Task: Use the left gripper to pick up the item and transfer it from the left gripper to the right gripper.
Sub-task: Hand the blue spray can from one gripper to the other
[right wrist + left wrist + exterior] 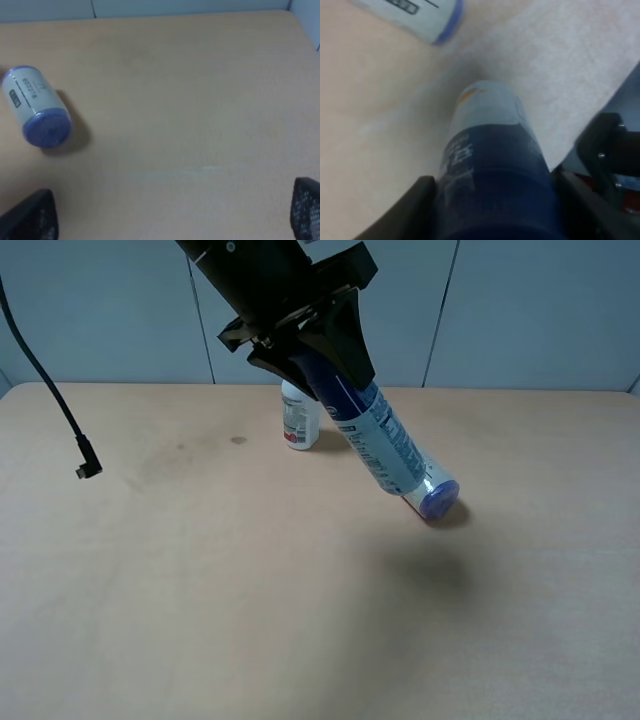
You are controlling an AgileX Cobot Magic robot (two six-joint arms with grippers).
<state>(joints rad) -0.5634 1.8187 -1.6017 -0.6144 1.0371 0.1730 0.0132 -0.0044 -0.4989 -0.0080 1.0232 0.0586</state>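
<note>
My left gripper [330,360] grips the blue-capped bottle [385,440] aloft, upper centre; can pickup next, so the wide-open right gripper [172,217] must approach the can.

Black left claw [335,370], wedge-shaped fingers [350,340]

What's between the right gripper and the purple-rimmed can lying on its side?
Nothing but bare table; the right wrist view shows that stretch between the right gripper and the can clear.

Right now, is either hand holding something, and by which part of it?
The left hand holds the tall bottle by its dark blue cap end; the right hand holds nothing.
</note>
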